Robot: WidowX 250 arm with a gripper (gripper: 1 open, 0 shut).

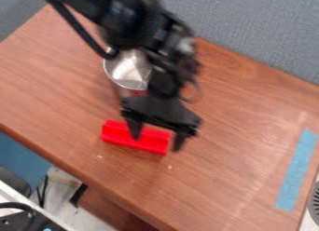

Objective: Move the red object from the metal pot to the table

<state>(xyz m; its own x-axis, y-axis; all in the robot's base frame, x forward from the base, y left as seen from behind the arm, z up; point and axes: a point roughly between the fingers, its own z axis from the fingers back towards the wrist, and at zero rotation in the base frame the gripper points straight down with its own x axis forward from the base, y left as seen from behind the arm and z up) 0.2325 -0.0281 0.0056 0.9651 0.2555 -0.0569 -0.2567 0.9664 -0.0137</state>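
Straddling red object on table, jaws wide open

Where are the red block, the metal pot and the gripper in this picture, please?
Red block point(122, 134): camera view, left end of its top face.
Metal pot point(122, 74): camera view, left side of its rim.
Gripper point(157, 129): camera view, midway between its open fingertips.

arm: black, reached down from the upper left | hand: pointed straight down, low | fingers: spread wide apart, gripped nothing
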